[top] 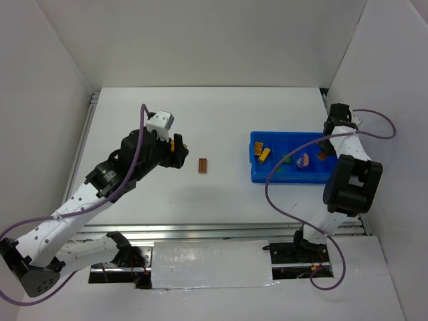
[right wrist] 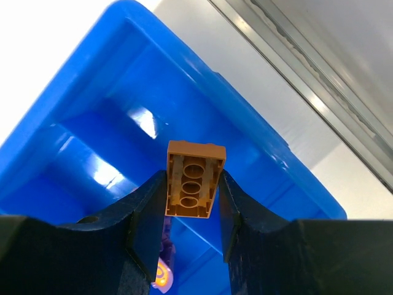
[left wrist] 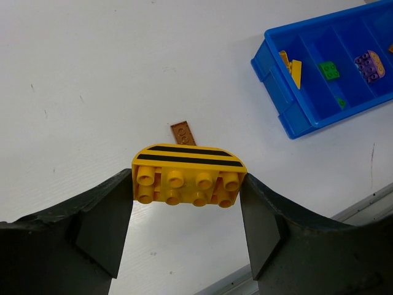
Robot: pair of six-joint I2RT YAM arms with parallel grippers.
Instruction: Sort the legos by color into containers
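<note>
My left gripper [left wrist: 187, 192] is shut on a yellow lego with black stripes [left wrist: 188, 174], studs toward the camera, held above the white table. Seen from the top, that gripper [top: 178, 146] hangs left of a flat brown lego [top: 203, 164] lying on the table [left wrist: 183, 131]. My right gripper [right wrist: 192, 196] is shut on a brown lego [right wrist: 194, 179], its hollow underside facing the camera, over the right end of the blue tray [right wrist: 92, 92]. The tray [top: 257, 175] holds yellow and orange legos [top: 262, 151], a green one [top: 286, 159] and a purple one [top: 303, 160] in separate compartments.
White walls close in the table at the left, back and right. A metal rail [top: 200, 231] runs along the near edge, with a silver panel [top: 210, 264] below it. In the left wrist view the tray [left wrist: 276, 92] lies at the upper right.
</note>
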